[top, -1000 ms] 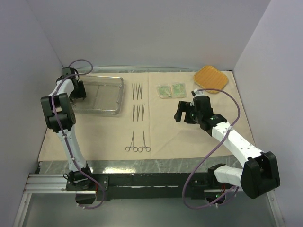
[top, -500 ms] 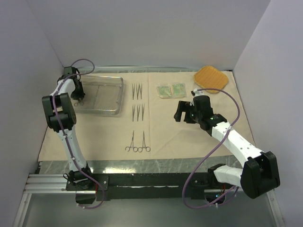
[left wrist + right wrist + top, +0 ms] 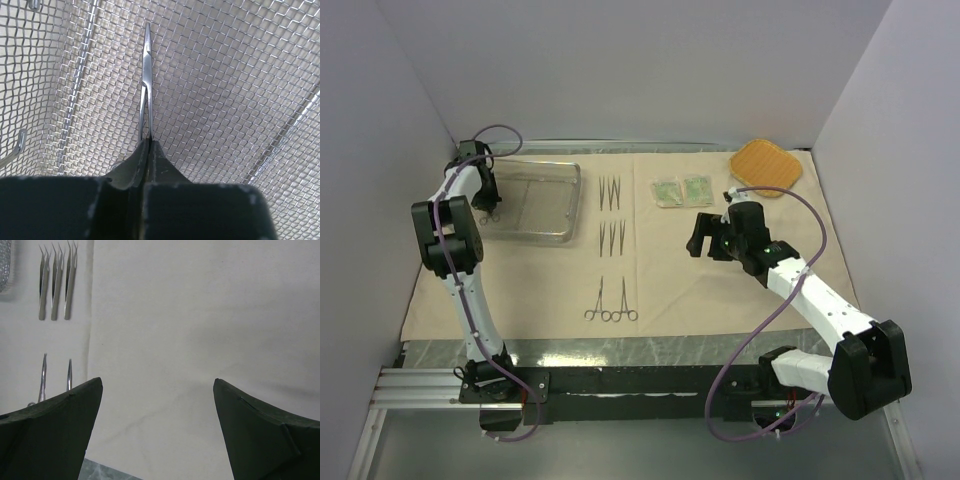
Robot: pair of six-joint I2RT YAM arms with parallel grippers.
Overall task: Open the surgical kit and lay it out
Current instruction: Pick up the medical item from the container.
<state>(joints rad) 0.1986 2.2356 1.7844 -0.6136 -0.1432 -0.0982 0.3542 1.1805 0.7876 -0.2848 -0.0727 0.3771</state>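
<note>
The steel wire-mesh tray (image 3: 545, 200) stands at the back left of the beige wrapping cloth (image 3: 720, 290). My left gripper (image 3: 490, 203) reaches down into its left end. In the left wrist view that gripper (image 3: 149, 141) is shut on a pair of steel forceps (image 3: 147, 60), whose tips point away over the mesh (image 3: 235, 75). Two sets of tweezers (image 3: 610, 190) (image 3: 613, 236), two ring-handled forceps (image 3: 611, 305) and two green-white packets (image 3: 682, 190) lie on the cloth. My right gripper (image 3: 700, 238) (image 3: 157, 382) hovers open over bare cloth (image 3: 190, 315), holding nothing.
An orange woven pad (image 3: 766, 165) lies at the back right corner of the cloth. Grey walls close in the left, back and right sides. The right wrist view shows tweezers (image 3: 57, 282) and forceps tips (image 3: 44, 375) to its left.
My left gripper has closed on the forceps inside the tray and shifted slightly. The right arm has not moved.
</note>
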